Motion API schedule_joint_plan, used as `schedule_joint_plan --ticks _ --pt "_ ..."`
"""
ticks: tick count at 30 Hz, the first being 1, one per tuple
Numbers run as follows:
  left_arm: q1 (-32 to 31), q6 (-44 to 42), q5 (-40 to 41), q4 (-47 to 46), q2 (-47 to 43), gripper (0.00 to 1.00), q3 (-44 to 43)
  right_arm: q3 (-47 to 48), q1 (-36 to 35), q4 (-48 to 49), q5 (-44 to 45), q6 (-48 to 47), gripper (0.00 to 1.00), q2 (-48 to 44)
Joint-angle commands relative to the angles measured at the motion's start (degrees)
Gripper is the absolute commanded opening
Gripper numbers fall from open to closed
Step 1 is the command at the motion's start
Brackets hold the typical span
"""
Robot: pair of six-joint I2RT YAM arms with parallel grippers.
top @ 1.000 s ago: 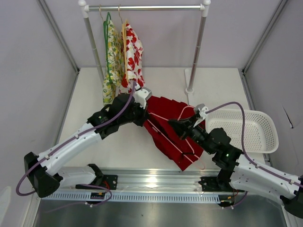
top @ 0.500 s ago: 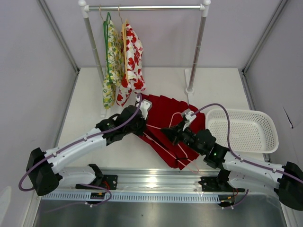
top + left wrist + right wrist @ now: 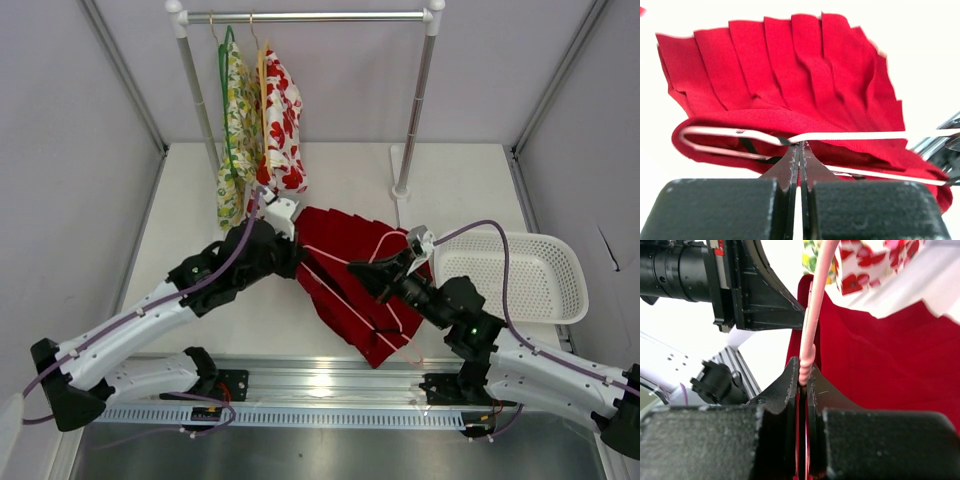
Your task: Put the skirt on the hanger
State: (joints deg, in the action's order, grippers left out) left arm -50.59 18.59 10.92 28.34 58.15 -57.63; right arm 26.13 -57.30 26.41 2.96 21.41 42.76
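One small leftward shift: left gripper point(image 3: 296, 258)

Right wrist view: the hanger point(image 3: 812, 315) leaves the top edge, blurred. Top view, centre: the left arm point(image 3: 200, 280) covers the upper-left corner of the skirt point(image 3: 350, 250).

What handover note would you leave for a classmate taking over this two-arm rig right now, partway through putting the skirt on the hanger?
Left gripper: shut, tips pinching the pale pink wire hanger at the edge of the deep red pleated skirt; whether fabric is caught too cannot be told.
Right gripper: shut on the hanger's twisted neck.
Position: skirt fanned out over the white table between the arms, wire running across it.
Done: both arms hold the hanger; one wire end looks wrapped by the skirt's folded edge.
Left: probably working the rest of the skirt onto the hanger.
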Motion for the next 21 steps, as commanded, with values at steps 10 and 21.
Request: schedule_joint_plan --ticks 10,21 --pt "0.4 6.6 16.2 1.6 -9.3 0.0 -5.2 2.8 -1.3 0.7 -6.2 2.4 0.0 -4.5" --pt "0.5 4.6 12.4 -1.1 -8.9 0.0 -3.7 2.3 -1.5 2.8 -6.4 2.9 0.0 -3.5"
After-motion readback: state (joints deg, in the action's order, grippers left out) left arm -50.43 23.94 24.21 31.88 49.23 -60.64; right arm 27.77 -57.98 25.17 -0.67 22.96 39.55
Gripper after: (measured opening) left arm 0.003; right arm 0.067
